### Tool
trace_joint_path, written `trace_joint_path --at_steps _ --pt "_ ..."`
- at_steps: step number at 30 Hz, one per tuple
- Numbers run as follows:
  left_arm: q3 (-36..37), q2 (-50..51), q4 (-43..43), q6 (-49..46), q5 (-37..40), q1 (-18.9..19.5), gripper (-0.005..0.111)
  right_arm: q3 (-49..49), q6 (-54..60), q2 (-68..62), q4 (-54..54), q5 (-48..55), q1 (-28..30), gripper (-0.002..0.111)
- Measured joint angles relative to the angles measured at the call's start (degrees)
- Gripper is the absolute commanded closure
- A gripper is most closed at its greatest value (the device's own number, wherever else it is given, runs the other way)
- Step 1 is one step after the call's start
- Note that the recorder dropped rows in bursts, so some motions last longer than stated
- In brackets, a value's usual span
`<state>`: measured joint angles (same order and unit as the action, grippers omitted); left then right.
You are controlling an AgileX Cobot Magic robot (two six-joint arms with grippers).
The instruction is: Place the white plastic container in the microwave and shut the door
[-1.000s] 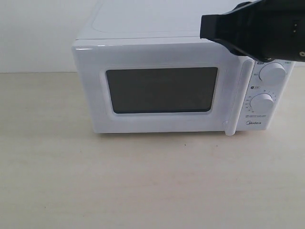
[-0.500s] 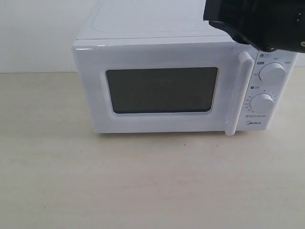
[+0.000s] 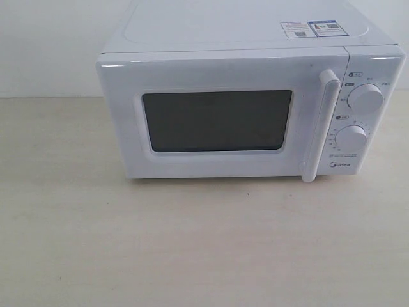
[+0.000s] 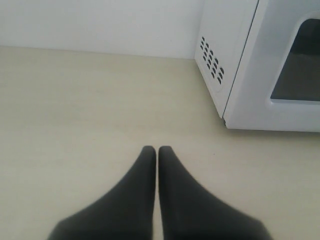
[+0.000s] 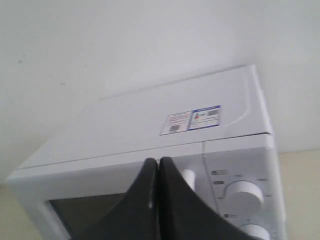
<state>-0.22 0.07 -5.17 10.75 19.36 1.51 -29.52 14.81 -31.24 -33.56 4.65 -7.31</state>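
Door (image 3: 217, 121) of microwave (image 3: 211, 29) looks flush; left gripper (image 4: 157, 149) and right gripper (image 5: 158, 161), both pinched empty, best held clear of it.

microwave (image 3: 211, 32): white, upright, front toward camera | door (image 3: 217, 121): white, shut flush

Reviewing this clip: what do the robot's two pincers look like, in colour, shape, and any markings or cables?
Both look alike. The left pincer has two matte black fingers, broad at the base and curving in to narrow, rounded tips. The right pincer shows the same black, tapered shape. No markings, cables or sleeves show on either. The exterior view shows no arm.
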Motion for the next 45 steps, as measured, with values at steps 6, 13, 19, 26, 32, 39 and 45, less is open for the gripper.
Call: trace_joint_path --at_steps 6,13,19,26,32,39,45 --pt "0.00 0.00 0.00 0.00 0.00 0.00 0.103 12.62 -0.22 18.80 -0.46 -4.65 3.97 0.108" --pt "0.00 0.00 0.00 0.00 0.00 0.00 0.103 22.14 0.54 30.74 -0.46 -8.25 7.17 0.108" --pt "0.00 0.00 0.00 0.00 0.04 0.00 0.103 26.42 0.54 30.87 -0.46 -8.86 11.67 0.108" --pt "0.00 0.00 0.00 0.00 0.14 0.00 0.103 28.96 0.29 30.95 -0.46 -8.25 11.91 0.108" --pt "0.00 0.00 0.00 0.00 0.14 0.00 0.103 29.23 -0.36 30.95 0.16 -3.50 11.91 0.108" --pt "0.00 0.00 0.00 0.00 0.14 0.00 0.103 29.23 -2.06 30.95 17.53 3.40 11.91 0.108" --pt "0.00 0.00 0.00 0.00 0.14 0.00 0.103 29.25 -14.81 30.95 34.52 12.69 11.91 0.108"
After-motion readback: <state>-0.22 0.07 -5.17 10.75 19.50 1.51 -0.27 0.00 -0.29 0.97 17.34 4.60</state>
